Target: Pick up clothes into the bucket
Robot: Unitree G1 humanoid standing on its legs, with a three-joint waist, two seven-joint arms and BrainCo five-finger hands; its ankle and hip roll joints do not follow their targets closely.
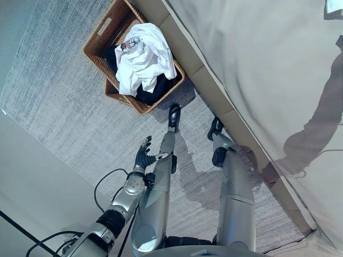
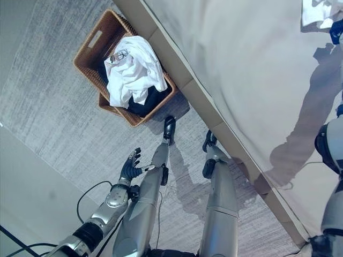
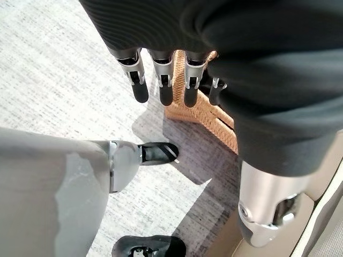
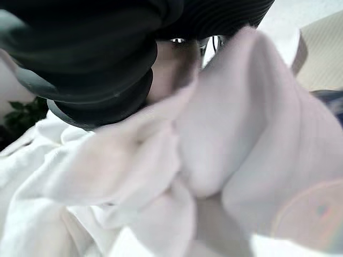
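Note:
A brown wicker basket (image 1: 99, 40) stands on the grey carpet beside the bed. A crumpled white shirt (image 1: 142, 56) lies on top of dark clothes (image 1: 155, 88) inside it. My left hand (image 1: 143, 155) hangs open and empty low over the carpet, well short of the basket; past its straight fingers (image 3: 163, 85) a corner of the basket (image 3: 206, 115) shows. At the far right my right arm reaches up to a white garment (image 2: 316, 12) lying on the bed. In the right wrist view the hand's dark cover (image 4: 80, 59) sits pressed into bunched white cloth (image 4: 214, 150).
The bed (image 1: 257, 64), under a beige sheet, runs diagonally across the right side, its base edge (image 1: 214, 91) close to the basket. Grey carpet (image 1: 64, 107) spreads left of the basket. A pale smooth surface (image 1: 32, 182) borders the carpet at lower left.

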